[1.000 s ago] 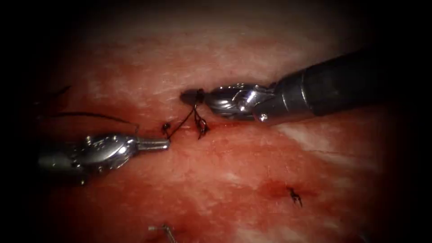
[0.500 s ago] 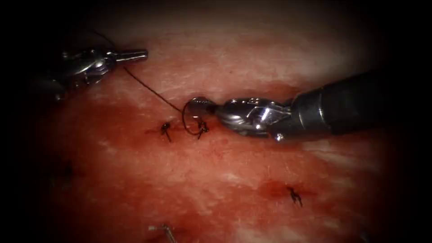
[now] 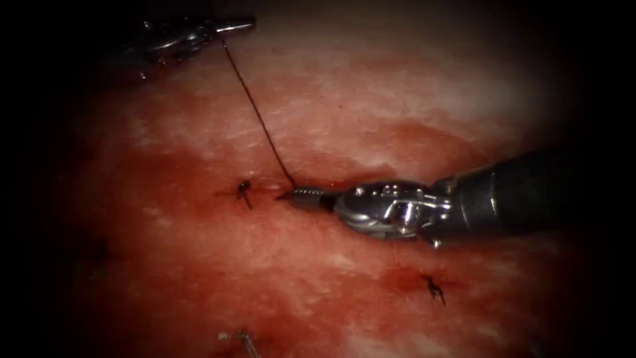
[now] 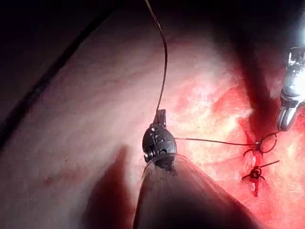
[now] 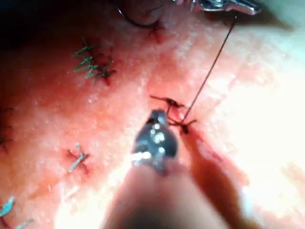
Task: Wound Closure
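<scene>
The left tool point(image 3: 233, 27) is at the far upper left, its jaws shut on the dark thread point(image 3: 258, 113). That thread runs taut down and right to a knot point(image 3: 293, 186) at the cut. The right tool point(image 3: 296, 196) comes in from the right and lies low on the tissue point(image 3: 371, 99), with its jaws shut on the short thread end at this knot. In the left wrist view the left tool point(image 4: 161, 116) grips the thread point(image 4: 214, 141) leading to the knot point(image 4: 258, 145). In the right wrist view the right tool point(image 5: 157, 117) sits beside the knot point(image 5: 184, 125). A thin dark curve point(image 5: 129, 20) lies far off; I cannot tell whether it is needle or thread.
A finished stitch point(image 3: 244, 189) sits just left of the knot and another point(image 3: 434, 289) lies at the lower right. Red fluid point(image 3: 278, 278) covers the tissue around the cut. A short pale cut end point(image 3: 245, 341) lies near the bottom edge. Several more stitches point(image 5: 90, 62) are on the tissue.
The left tool swept from the lower left up to the far upper left, drawing the thread taut. The loop around the right tool's jaws closed down into a knot, and the right tool dropped lower.
</scene>
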Controlling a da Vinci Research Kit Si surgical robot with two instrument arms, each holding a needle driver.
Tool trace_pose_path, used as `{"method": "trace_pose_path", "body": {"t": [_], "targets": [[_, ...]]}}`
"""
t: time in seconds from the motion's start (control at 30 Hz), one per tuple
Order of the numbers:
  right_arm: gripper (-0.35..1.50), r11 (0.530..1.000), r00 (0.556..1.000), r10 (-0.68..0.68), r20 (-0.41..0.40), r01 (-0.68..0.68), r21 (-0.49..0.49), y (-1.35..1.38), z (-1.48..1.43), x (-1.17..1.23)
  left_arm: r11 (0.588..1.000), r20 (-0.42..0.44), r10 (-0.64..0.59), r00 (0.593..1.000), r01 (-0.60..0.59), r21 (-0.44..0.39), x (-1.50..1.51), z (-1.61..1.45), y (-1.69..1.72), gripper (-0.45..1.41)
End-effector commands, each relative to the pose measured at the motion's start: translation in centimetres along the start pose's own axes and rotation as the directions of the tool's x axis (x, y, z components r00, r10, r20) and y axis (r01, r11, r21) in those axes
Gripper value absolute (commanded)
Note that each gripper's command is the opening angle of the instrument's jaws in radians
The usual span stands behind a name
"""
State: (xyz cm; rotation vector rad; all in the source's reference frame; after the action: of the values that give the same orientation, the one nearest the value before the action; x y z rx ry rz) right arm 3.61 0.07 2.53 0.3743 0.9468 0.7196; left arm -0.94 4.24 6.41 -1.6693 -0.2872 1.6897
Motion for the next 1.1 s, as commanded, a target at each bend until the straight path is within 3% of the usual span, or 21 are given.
{"method": "trace_pose_path", "body": {"t": [0.03, 0.2, 0.3, 0.73, 0.97, 1.1], "targets": [[-0.35, 0.999, 1.0, -0.024, 0.004, 0.024, 0.022, 0.01, 0.04, -0.13, 1.0, 0.0, -0.002, 1.0, 0.002, 0.004, -0.07, 0.09, -0.07, -0.45], [-0.35, 0.979, 0.983, -0.181, -0.028, 0.183, 0.092, -0.06, 0.14, -0.36, 1.0, -0.004, -0.001, 1.0, 0.001, 0.017, -0.07, 0.26, -0.4, -0.45], [-0.35, 0.966, 0.97, -0.236, -0.061, 0.241, 0.094, -0.11, 0.16, -0.38, 1.0, -0.005, 0.005, 1.0, -0.005, 0.023, -0.07, 0.33, -0.58, -0.45], [-0.35, 0.966, 0.963, -0.242, -0.118, 0.25, 0.059, -0.19, 0.16, -0.4, 0.991, 0.023, 0.052, 0.998, -0.054, 0.122, -0.28, 0.43, -1.4, -0.45], [-0.35, 0.96, 0.958, -0.262, -0.116, 0.271, 0.065, -0.37, 0.24, -0.54, 0.98, 0.048, 0.09, 0.995, -0.097, 0.173, -0.5, 0.46, -1.82, -0.45], [-0.35, 0.952, 0.949, -0.29, -0.122, 0.299, 0.064, -0.48, 0.27, -0.75, 0.973, 0.07, 0.122, 0.99, -0.133, 0.188, -0.71, 0.51, -2.04, -0.45]]}}
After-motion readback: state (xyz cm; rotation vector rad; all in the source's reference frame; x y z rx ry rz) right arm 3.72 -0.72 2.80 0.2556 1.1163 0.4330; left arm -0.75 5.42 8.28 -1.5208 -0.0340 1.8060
